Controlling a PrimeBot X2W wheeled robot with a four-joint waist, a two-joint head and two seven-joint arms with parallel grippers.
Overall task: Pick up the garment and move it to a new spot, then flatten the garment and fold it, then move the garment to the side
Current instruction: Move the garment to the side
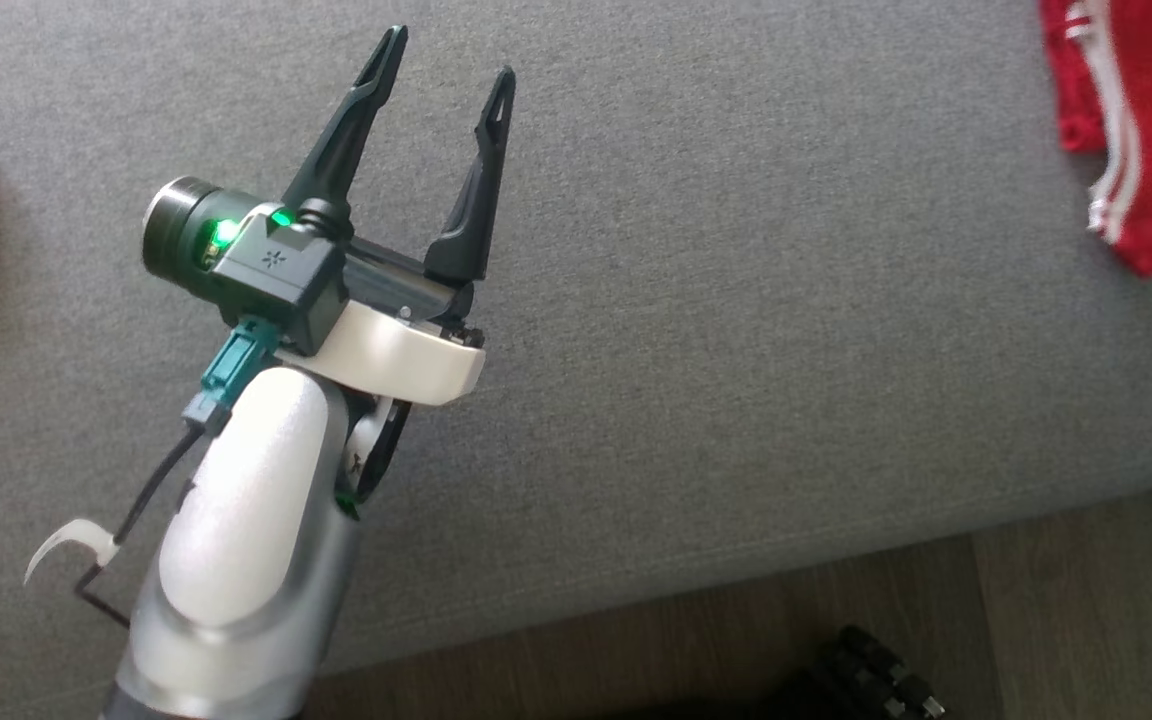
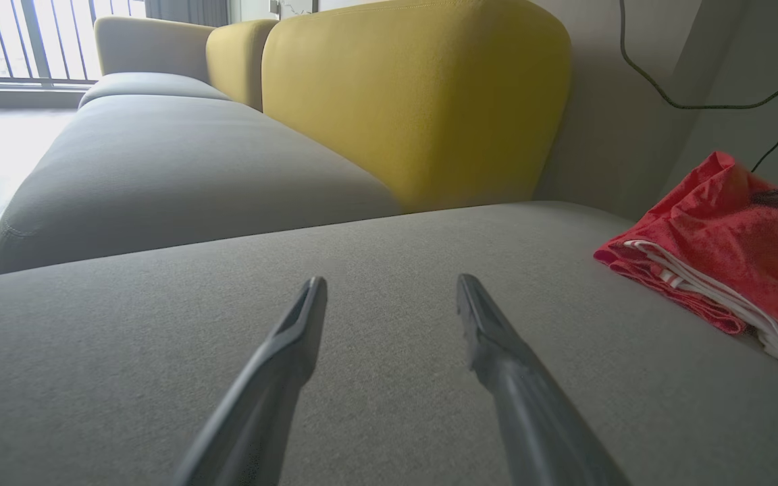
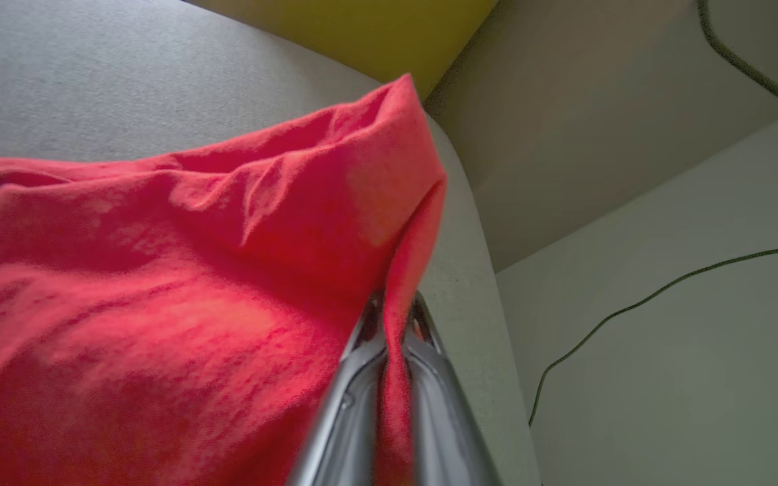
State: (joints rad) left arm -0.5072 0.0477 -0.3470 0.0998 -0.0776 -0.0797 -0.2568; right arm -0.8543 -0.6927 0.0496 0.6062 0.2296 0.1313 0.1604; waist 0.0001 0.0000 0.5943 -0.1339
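Two grippers. The left gripper [image 1: 451, 55] hovers over the bare middle of the grey sofa cushion [image 1: 736, 300], fingers spread wide, holding nothing. The red garment [image 1: 1136, 130] (white stripe trim) sits bunched at the cushion's far right corner. The right gripper [image 3: 396, 307] is pinched tight on a fold of it.

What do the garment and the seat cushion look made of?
Garment: thin, soft red fabric, probably a knit jersey, with a matte finish. It drapes in loose creases and has white stripe trim. Seat cushion: grey woven upholstery, matte, with a fine flecked texture and a seamed edge.
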